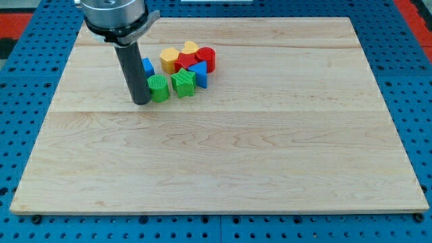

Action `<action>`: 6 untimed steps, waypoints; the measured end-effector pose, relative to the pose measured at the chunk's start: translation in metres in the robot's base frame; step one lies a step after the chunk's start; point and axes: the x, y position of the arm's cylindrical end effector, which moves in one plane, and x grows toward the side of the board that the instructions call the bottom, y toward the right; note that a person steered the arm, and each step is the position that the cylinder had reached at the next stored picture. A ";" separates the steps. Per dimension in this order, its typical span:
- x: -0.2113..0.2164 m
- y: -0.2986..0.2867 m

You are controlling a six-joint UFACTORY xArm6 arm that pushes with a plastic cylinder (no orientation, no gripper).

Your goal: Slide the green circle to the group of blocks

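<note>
Pushing looks nearly done: my tip (142,101) touches the green circle (159,88), now just beside the green star (183,82); gripperless end effector, no grip state.

Green circle (158,88): bright green, ribbed-looking top. Green star (183,82): same green. Blue cube (146,67), blue triangle (199,73): mid blue. Red block (185,62), shape unclear, and red cylinder (206,59): bright red. Yellow hexagon (169,57) and yellow block (191,48), shape unclear: orange-yellow. Rod down to my tip (141,102): dark grey, near black; collar above silver. Board (223,155): pale wood, faint grain streaks. Surround (20,101): blue, dotted with holes.
</note>
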 end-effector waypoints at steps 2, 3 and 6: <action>-0.007 0.037; -0.014 0.039; -0.014 -0.024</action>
